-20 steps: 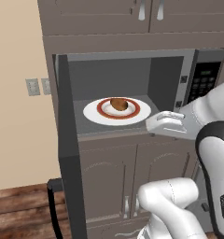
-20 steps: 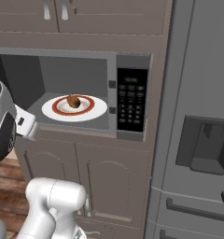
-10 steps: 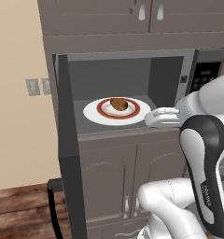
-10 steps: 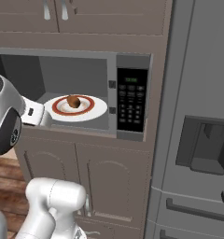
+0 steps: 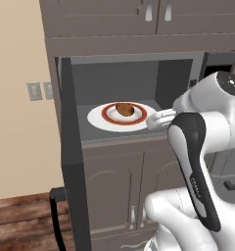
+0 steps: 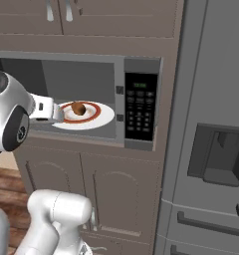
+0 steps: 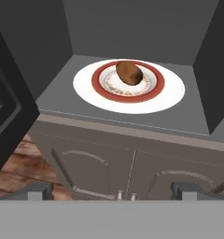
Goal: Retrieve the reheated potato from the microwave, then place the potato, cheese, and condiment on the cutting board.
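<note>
left base: behind arm's left, faces open microwave [image 5: 139, 88], mid-range
right base: behind arm's right, same microwave [image 6: 91, 94]
hand: close, looks into microwave [image 7: 132, 37]
shared: plate [image 5: 97, 120] [image 6: 104, 117] [image 7: 174, 91]

One potato [image 7: 129, 72]; one plate [image 7: 170, 93]; one microwave [image 6: 139, 107]; one refrigerator [image 6: 211, 124].

Brown potato [image 7: 129, 72], red-ringed white plate [image 7: 170, 93]

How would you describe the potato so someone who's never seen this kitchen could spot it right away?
Find the built-in microwave with its door swung open, beside the tall fridge. Inside lies a white plate with a red ring. The potato is the small brown lump at its centre, the one thing on it.
</note>
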